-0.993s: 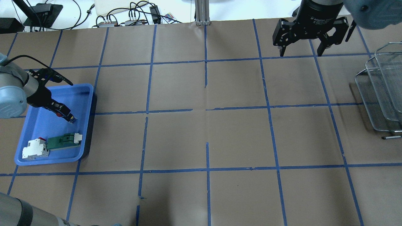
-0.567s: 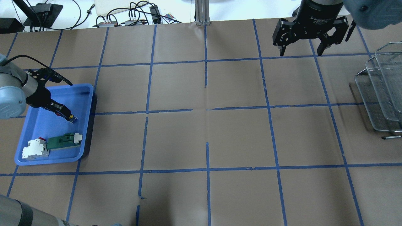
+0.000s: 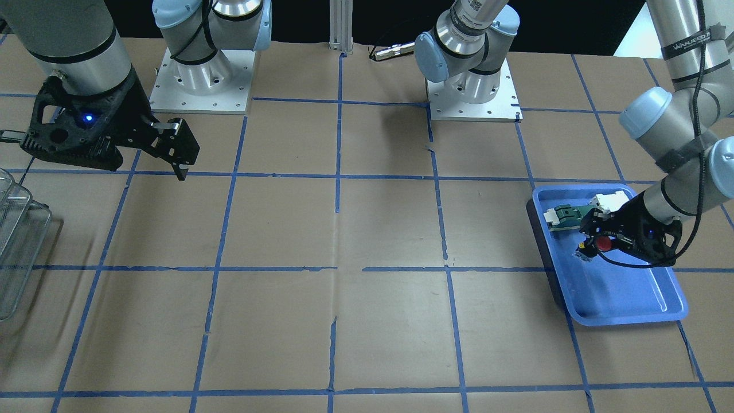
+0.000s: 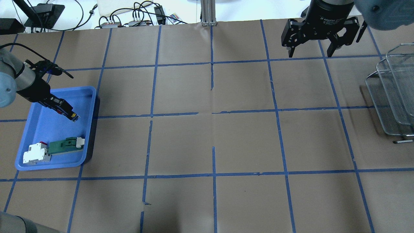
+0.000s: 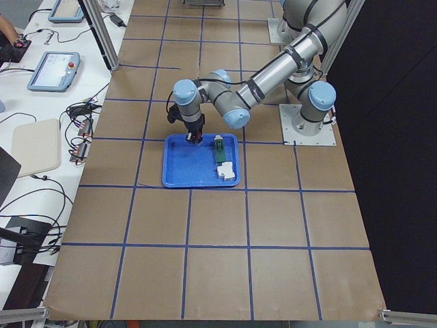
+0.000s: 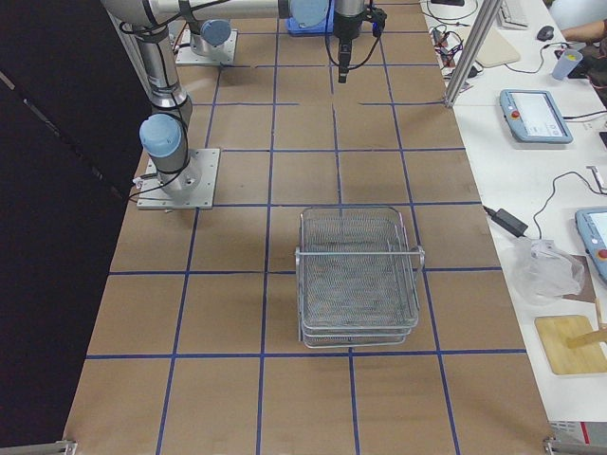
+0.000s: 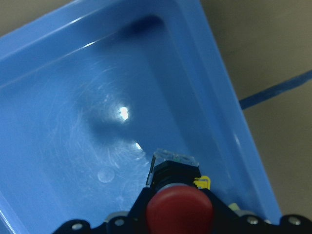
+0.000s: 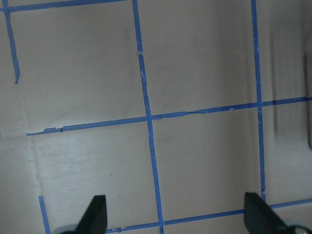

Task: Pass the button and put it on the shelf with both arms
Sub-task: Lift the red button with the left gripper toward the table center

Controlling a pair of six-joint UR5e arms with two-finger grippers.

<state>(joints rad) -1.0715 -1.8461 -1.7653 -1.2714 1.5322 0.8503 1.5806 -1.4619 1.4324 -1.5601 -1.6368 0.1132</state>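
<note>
The button (image 3: pixel 602 243), red cap on a black body, sits between the shut fingers of my left gripper (image 4: pixel 69 114) above the blue tray (image 4: pixel 42 129). The left wrist view shows the red cap (image 7: pixel 179 208) close up with the tray floor below it. My right gripper (image 4: pixel 309 53) is open and empty, hanging over the far right of the table; its two fingertips (image 8: pixel 95 214) stand wide apart over bare paper. The wire shelf (image 4: pixel 393 94) stands at the right edge, also seen in the exterior right view (image 6: pixel 358 275).
A green-and-white flat part (image 4: pixel 64 145) and a white-and-red block (image 4: pixel 35 152) lie in the tray's near end. The table is covered with brown paper and a grid of blue tape. Cables and boxes lie beyond the far edge (image 4: pixel 136 16).
My left gripper has moved a little up and toward the far side with the button in it, and its arm has drawn left. The right gripper has stayed in place, open.
</note>
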